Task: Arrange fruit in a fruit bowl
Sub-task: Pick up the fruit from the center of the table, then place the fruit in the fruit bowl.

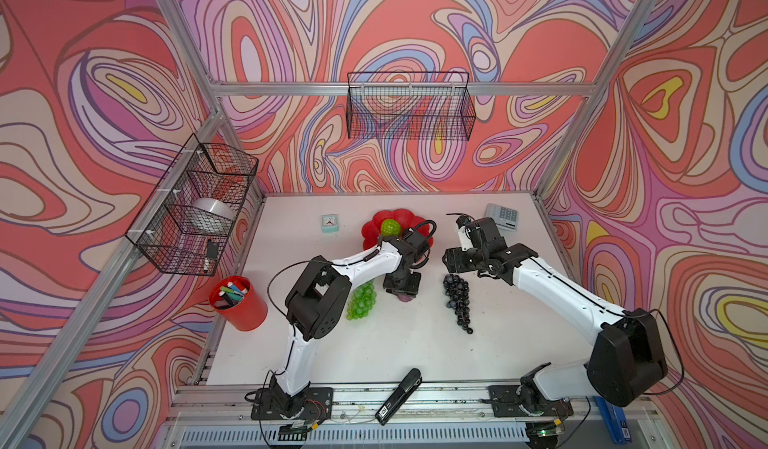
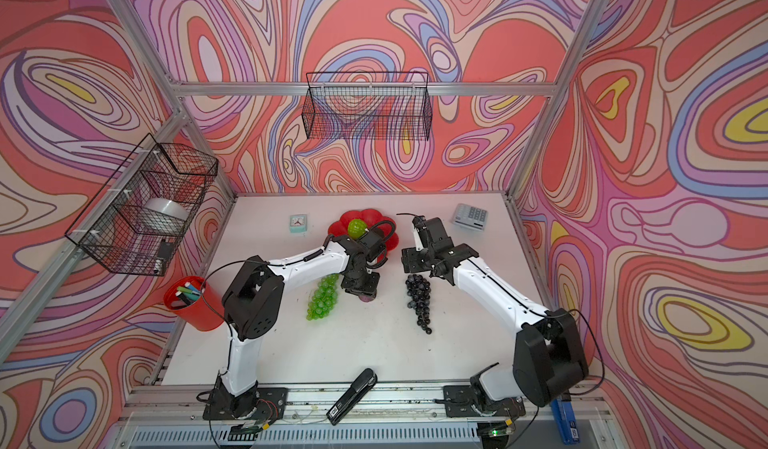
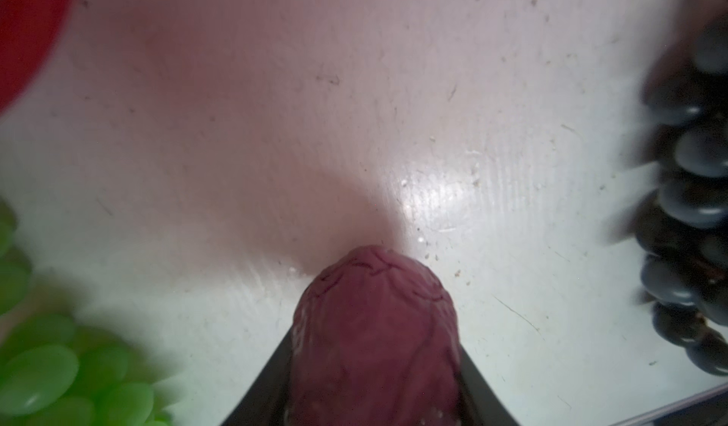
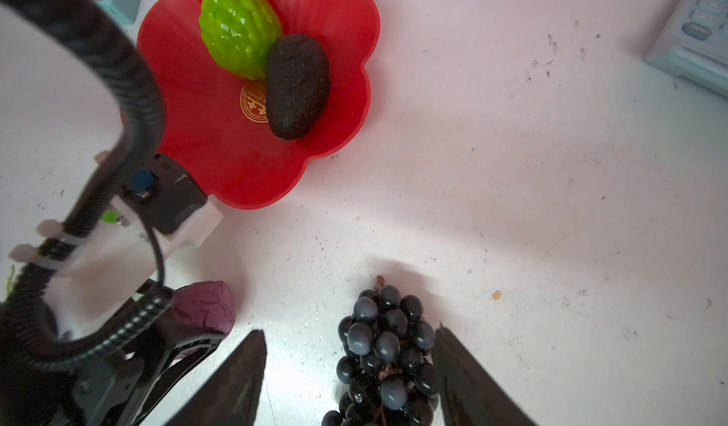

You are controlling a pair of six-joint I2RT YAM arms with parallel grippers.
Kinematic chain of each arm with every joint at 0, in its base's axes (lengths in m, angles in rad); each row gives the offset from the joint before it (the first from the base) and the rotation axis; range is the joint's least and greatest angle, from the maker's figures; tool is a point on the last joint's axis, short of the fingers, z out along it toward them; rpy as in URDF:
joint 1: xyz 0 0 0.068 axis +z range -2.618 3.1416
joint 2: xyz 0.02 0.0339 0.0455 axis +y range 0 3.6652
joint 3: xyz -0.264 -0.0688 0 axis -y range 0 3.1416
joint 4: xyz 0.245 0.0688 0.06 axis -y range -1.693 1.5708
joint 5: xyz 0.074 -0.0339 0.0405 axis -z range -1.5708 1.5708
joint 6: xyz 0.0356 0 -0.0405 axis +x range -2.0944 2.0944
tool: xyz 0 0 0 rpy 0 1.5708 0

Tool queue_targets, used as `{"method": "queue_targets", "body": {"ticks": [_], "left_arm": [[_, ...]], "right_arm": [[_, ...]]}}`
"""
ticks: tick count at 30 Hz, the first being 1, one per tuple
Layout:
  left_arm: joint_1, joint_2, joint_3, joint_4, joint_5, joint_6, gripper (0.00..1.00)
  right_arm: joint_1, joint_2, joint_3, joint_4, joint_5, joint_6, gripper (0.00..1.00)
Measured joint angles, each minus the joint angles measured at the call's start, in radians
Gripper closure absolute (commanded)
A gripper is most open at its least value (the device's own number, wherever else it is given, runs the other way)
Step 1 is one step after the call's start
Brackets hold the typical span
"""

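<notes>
Left wrist view: the left gripper has its jaws partway closed, pressed against both sides of the purple fruit, which sits on the table. In both top views the green grapes lie at 9 o'clock of that fruit, the dark grapes at 3 o'clock and the bowl at 12 o'clock. The bowl holds the green ball and the avocado, touching. The right gripper gapes wide, holding nothing, its jaws either side of the dark grapes' stem end.
</notes>
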Motion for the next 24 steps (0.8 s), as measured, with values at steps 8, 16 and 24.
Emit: {"method": "queue_targets", "body": {"ticks": [8, 16, 24], "left_arm": [[0.081, -0.168, 0.09, -0.071, -0.008, 0.037, 0.58], [0.183, -0.076, 0.283, -0.089, -0.026, 0.088, 0.58], [0.231, 0.111, 0.411, -0.086, -0.027, 0.125, 0.58]], "right_arm": [[0.0, 0.0, 0.035, -0.004, 0.001, -0.002, 0.3], [0.0, 0.001, 0.108, -0.01, -0.009, -0.01, 0.3], [0.0, 0.021, 0.108, -0.062, -0.021, -0.017, 0.3]]}}
